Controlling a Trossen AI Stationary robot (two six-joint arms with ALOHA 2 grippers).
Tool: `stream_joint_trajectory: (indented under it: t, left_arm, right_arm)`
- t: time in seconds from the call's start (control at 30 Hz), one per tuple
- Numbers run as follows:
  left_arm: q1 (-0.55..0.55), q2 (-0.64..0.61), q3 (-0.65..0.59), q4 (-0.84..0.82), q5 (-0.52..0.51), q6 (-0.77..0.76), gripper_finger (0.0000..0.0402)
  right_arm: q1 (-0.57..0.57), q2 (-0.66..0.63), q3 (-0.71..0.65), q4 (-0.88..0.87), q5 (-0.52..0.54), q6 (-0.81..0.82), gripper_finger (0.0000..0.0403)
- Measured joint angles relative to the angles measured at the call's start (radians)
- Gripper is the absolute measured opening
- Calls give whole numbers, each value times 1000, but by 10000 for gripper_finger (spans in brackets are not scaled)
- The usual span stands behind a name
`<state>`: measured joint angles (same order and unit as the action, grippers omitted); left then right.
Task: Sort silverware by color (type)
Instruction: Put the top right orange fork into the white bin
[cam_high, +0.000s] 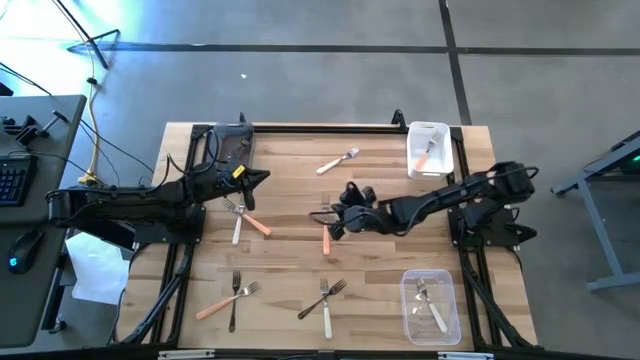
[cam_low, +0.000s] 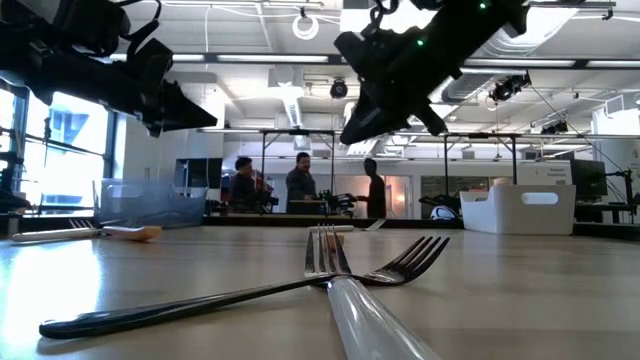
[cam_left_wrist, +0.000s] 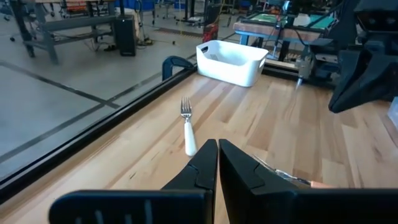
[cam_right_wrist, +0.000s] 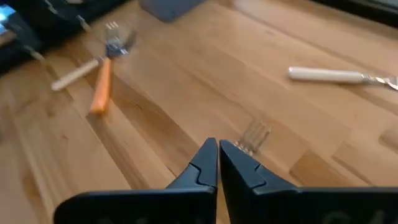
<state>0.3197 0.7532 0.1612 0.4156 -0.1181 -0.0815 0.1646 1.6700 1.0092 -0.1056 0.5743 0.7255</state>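
Observation:
Forks lie scattered on the wooden table (cam_high: 290, 250). My right gripper (cam_high: 335, 228) hangs shut and empty over the table's middle, just above an orange-handled fork (cam_high: 327, 240) whose tines (cam_right_wrist: 253, 133) show past the fingertips. My left gripper (cam_high: 262, 178) is shut and empty at the left, above a white fork crossed with an orange fork (cam_high: 246, 217). A white fork (cam_high: 340, 160) lies near the far edge. In the low view both grippers, left (cam_low: 205, 118) and right (cam_low: 352, 132), hang clear of the table.
A white bin (cam_high: 430, 135) at the far right holds an orange fork. A clear bin (cam_high: 445, 320) at the near right holds a white fork. A grey bin (cam_high: 232, 143) stands far left. More forks lie near the front edge (cam_high: 232, 298) (cam_high: 327, 297). People stand beyond the table.

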Motion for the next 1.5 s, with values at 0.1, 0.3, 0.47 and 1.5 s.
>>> stream_joint_trajectory:
  t: [0.1,0.3,0.47,1.5]
  left_arm:
    - [0,0,0,-1,0,6,7]
    - [0,0,0,-1,0,7,7]
    - [1,0,0,-3,0,5,7]
    - [1,0,0,-8,0,5,7]
  right_arm:
    - [0,51,66,-94,-18,42,25]
    - [-16,173,154,-159,-83,84,106]
    - [-44,256,186,-155,-130,143,165]
    - [-126,344,193,-199,-265,76,76]
